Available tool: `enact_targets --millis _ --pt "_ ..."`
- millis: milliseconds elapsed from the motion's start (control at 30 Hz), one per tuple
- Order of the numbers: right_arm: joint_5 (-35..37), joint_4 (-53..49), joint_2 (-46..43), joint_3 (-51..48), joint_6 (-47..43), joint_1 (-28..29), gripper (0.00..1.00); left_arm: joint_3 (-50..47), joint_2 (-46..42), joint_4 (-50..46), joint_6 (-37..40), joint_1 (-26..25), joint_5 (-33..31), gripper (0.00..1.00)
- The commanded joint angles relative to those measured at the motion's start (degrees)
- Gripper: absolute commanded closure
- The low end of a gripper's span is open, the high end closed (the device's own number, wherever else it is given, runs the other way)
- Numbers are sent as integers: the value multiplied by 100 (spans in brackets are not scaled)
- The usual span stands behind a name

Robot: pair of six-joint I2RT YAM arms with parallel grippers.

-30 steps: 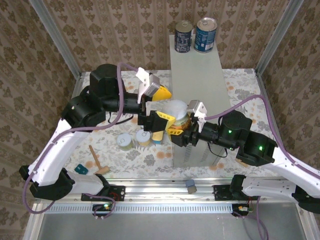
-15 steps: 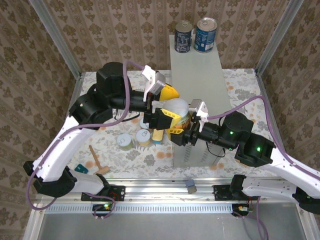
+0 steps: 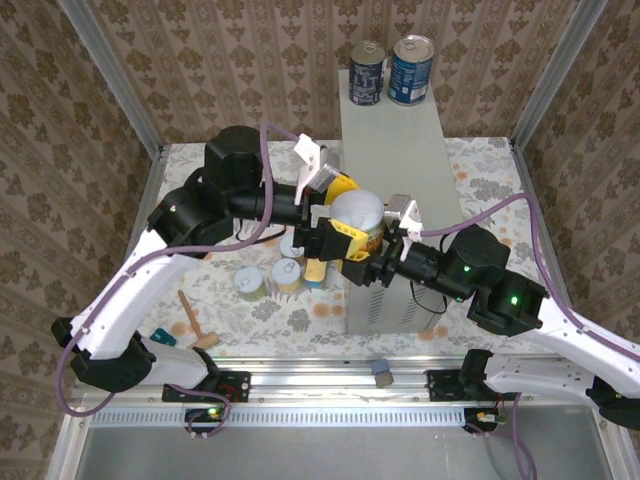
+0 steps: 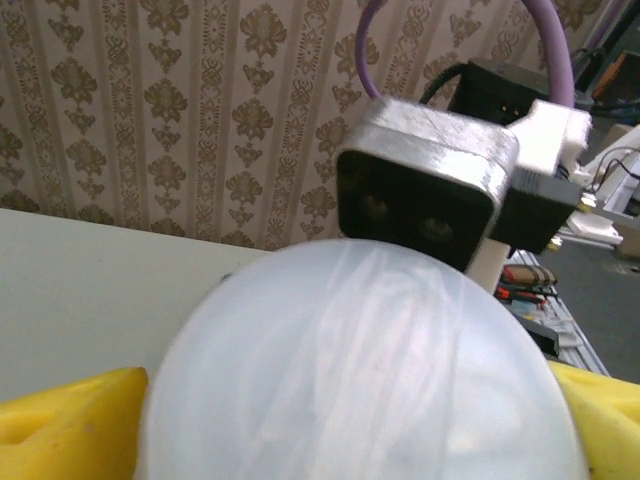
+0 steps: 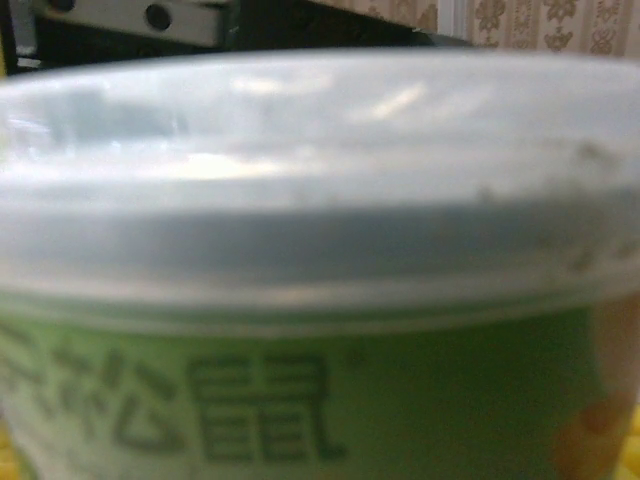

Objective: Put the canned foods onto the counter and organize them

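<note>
While the loose cans (image 3: 250, 283) on the near left of the table sit where they were a second ago, the mallet (image 3: 200, 335) nearer still, the held can (image 3: 357, 208) has drifted slightly right. It now hangs at the counter's near left corner, about level with the top. The left arm has swung in with it, and the right arm has barely moved.

The left gripper (image 3: 345, 212) has a yellow finger against each side of the pale lid in its wrist view, and it is still closing on the held can. The right gripper (image 3: 368, 250) is pressed in from the right. Its camera sees the can's side at point-blank range, and its jaws have closed on the can.

I judge this to be the carry to the counter (image 3: 395, 140), perhaps a handover, with the set-down not yet made.

On the held can's green label (image 5: 300, 400), dark Chinese characters run along the bottom, cut off and too blurred to read for certain.

At the counter's far end stand two blue cans (image 3: 410, 68), their white lettering too small to read.
</note>
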Motion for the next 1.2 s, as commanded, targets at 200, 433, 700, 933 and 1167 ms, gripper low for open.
enact_targets --millis 200,433,700,933,1167 --pt "354 618 -254 43 41 4 30 -152 54 570 109 -18 -200 27" --pt "725 -122 -388 169 -93 -3 10 57 288 935 130 92 -777 36" --pt "1934 -1778 -857 494 -315 -3 0 638 928 922 520 251 -2142 37" --pt "2826 -2363 -1424 606 -498 -3 0 783 1363 1422 682 427 -2797 37" --pt "3369 -2663 -1534 737 -763 -3 0 1224 1968 1633 637 738 -2842 36"
